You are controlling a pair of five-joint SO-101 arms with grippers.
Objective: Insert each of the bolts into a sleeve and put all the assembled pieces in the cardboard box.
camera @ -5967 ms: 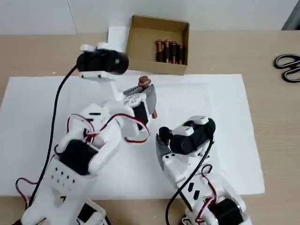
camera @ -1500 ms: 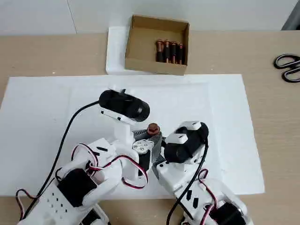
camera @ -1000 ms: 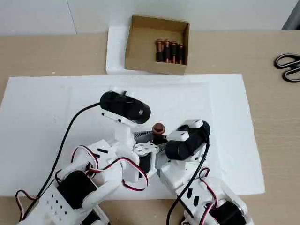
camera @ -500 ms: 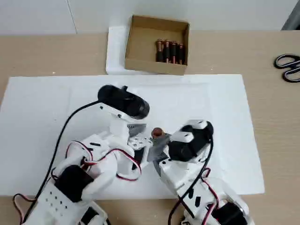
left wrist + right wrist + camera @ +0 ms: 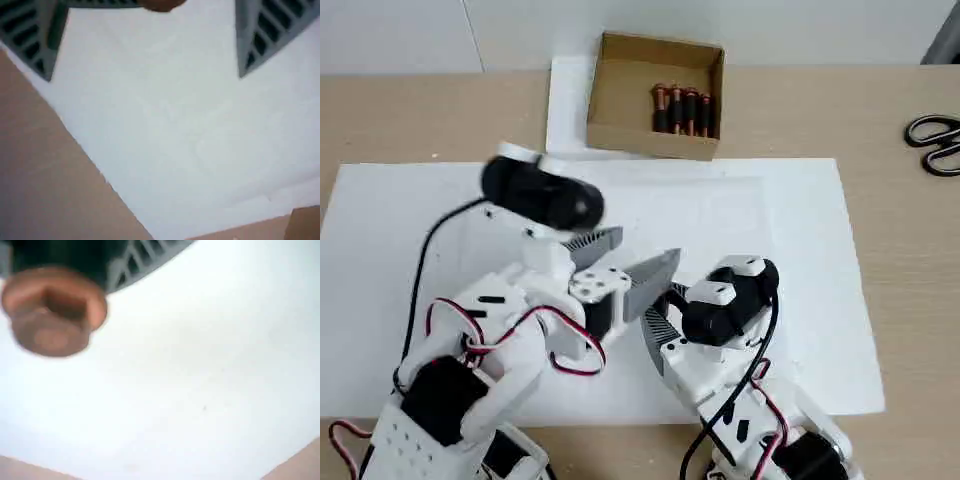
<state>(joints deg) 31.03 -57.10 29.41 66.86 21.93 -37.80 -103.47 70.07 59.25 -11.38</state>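
- Well short of the open brown cardboard box (image 5: pixel 620 90), over the white paper sheet (image 5: pixel 790 230), the high view shows the left gripper (image 5: pixel 650 243) with its jaws spread wide and nothing between them. The right gripper (image 5: pixel 660 305) sits just beside it, on the side farther from the box. Four copper-and-black assembled pieces (image 5: pixel 682 110) lie side by side inside the box.
- Left wrist view: the left gripper (image 5: pixel 144 75) has its jaws well apart over bare paper.
- Right wrist view: the copper-headed bolt in its dark sleeve (image 5: pixel 52 315) sits clamped against a grey ribbed finger (image 5: pixel 135 262), so it remains well apart from the box.
- Orientation: the bolt head faces the wrist camera, so the long axis runs roughly along the line of sight. Exact tilt cannot be told.
- Handling, as judged: small, rigid, light, smooth and round, so it is liable to slip or roll. Best gripped across the sleeve at mid-length, not by the head.
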